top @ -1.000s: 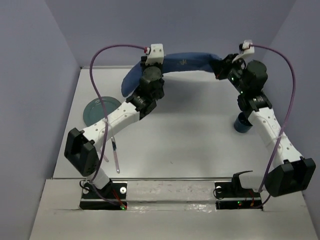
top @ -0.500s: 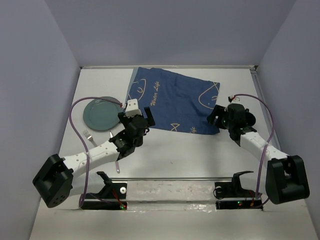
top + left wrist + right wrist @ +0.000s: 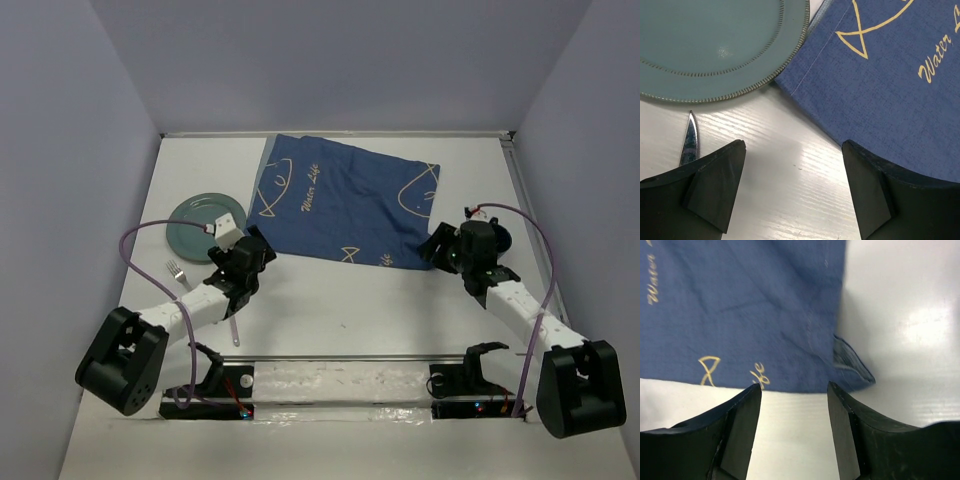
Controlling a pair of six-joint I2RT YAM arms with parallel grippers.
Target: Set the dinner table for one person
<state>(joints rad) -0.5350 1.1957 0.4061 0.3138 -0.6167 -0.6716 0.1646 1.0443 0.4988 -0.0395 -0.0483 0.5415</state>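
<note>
The dinner table (image 3: 390,300) is a broad, flat, matte white top that fills the floor of the overhead view, from the arm bases at its near edge to the far wall. It has faint wood grain and a soft sheen in the wrist views. Nearest the bases on the left lies a knife (image 3: 234,330), its long axis running near to far, with a fork (image 3: 178,272) just to its left. Above them the left gripper (image 3: 252,250) hangs low over the table with its fingers apart and nothing between them. Across the table the right gripper (image 3: 434,248) also has its fingers spread and empty, at the near right corner of the cloth (image 3: 345,200), where a small fold of hem sticks out. Just beyond the left fingers, and to their left, sits the grey-green plate (image 3: 195,225); its beaded rim meets the cloth's near left corner, though I cannot tell whether it overlaps the fabric or only touches it. The dark blue cloth, printed with gold fish outlines, lies flat further back, its long axis running left to right and slightly skewed. The left arm is clearly nearer the plate, so I judge that moving the plate onto the cloth falls to it.
</note>
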